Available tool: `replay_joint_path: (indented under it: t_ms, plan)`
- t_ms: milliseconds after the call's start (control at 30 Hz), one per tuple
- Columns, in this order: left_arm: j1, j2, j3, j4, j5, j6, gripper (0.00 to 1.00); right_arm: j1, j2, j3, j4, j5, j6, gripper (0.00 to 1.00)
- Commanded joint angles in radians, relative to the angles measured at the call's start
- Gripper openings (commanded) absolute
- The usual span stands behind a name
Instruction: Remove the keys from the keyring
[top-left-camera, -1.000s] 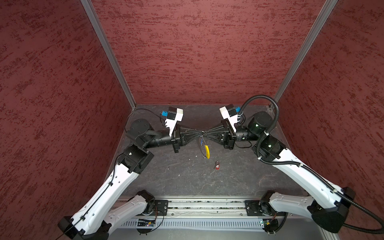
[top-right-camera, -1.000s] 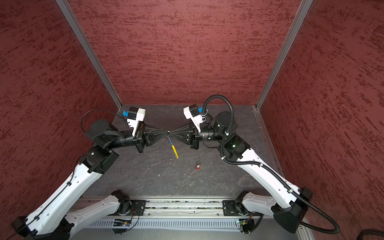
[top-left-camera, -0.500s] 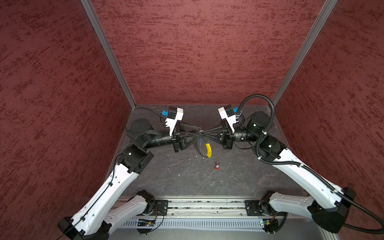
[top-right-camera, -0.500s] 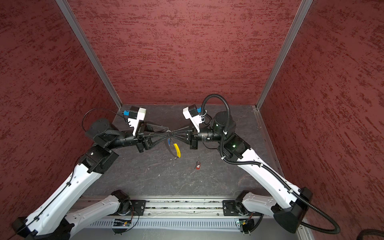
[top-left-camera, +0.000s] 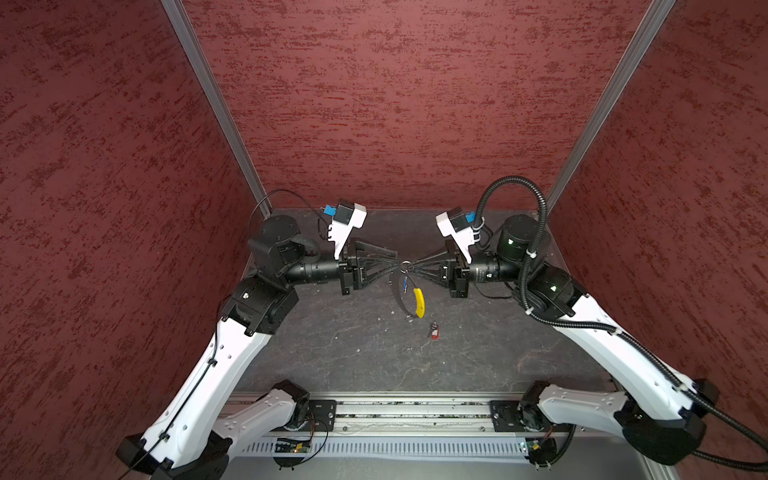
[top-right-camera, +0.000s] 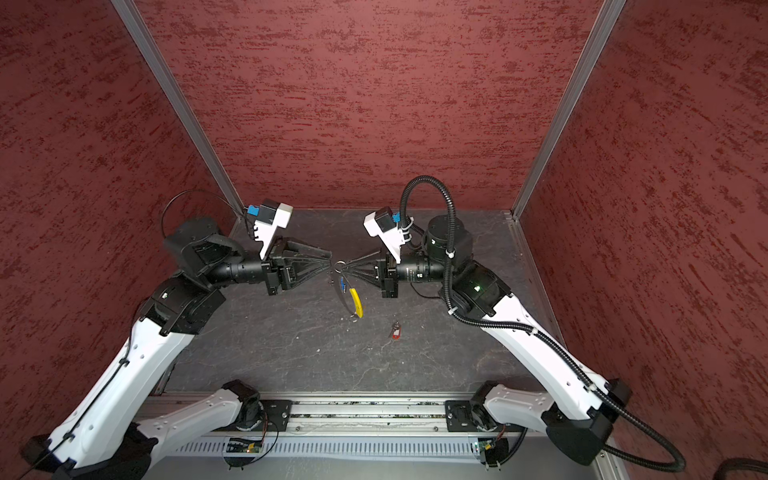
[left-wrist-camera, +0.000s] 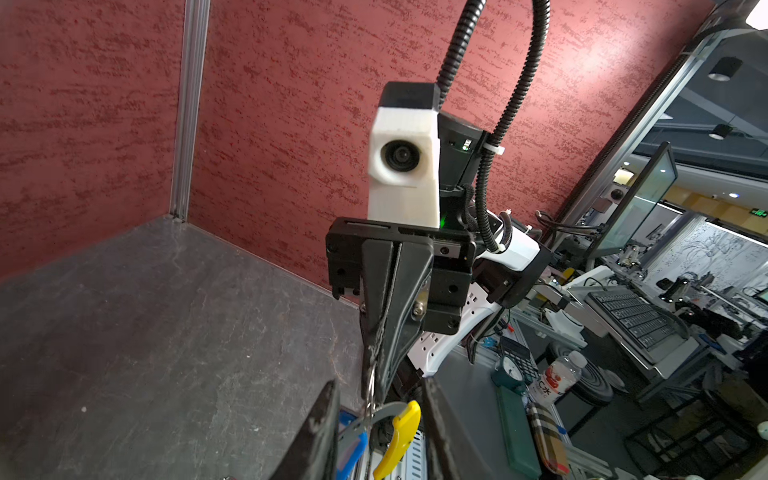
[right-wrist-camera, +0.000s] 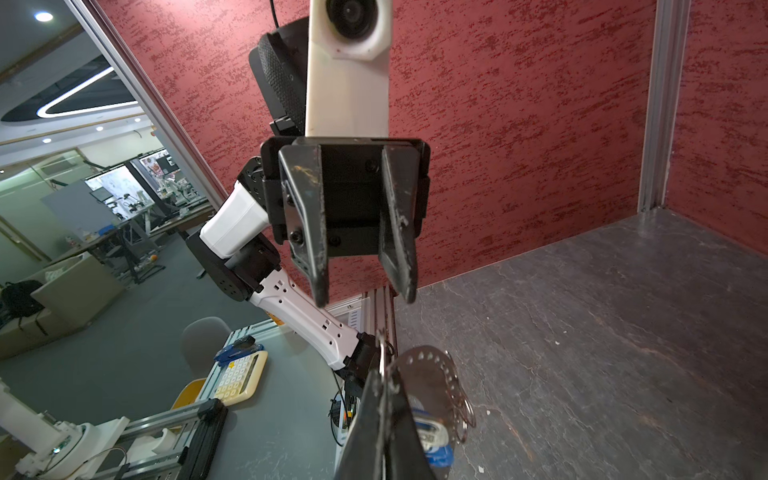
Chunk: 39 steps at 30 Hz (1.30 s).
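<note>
Two arms reached over the dark counter (top-left-camera: 332, 357) from 9 and 3 o'clock and met tip to tip, slightly toward 12 o'clock of its centre. The left tool (top-left-camera: 395, 260) stood narrowly parted and held nothing. The right tool (top-left-camera: 410, 266) was pinched tight on the silver ring (top-left-camera: 405, 263) at the top of the keyring (top-left-camera: 419, 301). The keyring hung from that pinch toward the counter, and I could not tell whether its lower end touched down. The blue key (top-left-camera: 405, 284) dangled just under the ring, beside the yellow section. The red key (top-left-camera: 434, 332) lay loose on the counter at 5 o'clock of the keyring, apart from it.

The likely failure was the thin ring slipping or twisting out of the right tool's pinch when the left tool pulled, which would drop everything. The left tool might also have closed on the strap instead of the small swinging blue key.

Count: one counter, two arms, two tools, one keyring and two keys, one off and one on.
</note>
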Motion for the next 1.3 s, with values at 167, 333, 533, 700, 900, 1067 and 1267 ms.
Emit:
replay_joint_path:
  t_ms: [167,333,533,700,900,1067,1267]
  plan:
    - [-0.017,0.068,0.086,-0.185,0.059,0.059,0.26,-0.003,0.015,0.054,-0.072,0.017,-0.053,0.00]
    - [-0.030,0.080,0.097,-0.209,0.051,0.073,0.22,-0.003,0.013,0.051,-0.074,0.033,-0.057,0.00]
    - [-0.034,0.093,0.114,-0.249,0.048,0.084,0.15,-0.004,0.010,0.047,-0.082,0.049,-0.064,0.00]
    - [-0.040,0.104,0.122,-0.254,0.049,0.085,0.08,-0.003,0.011,0.046,-0.079,0.050,-0.061,0.00]
    - [-0.042,0.119,0.136,-0.267,0.046,0.063,0.00,-0.003,0.013,0.046,-0.080,0.055,-0.059,0.00]
    - [-0.055,0.138,0.124,-0.246,0.067,0.007,0.00,-0.003,0.013,0.041,-0.079,0.062,-0.059,0.00]
    - [-0.044,0.128,0.089,-0.177,0.112,-0.034,0.00,-0.003,0.008,0.036,-0.068,0.065,-0.059,0.03]
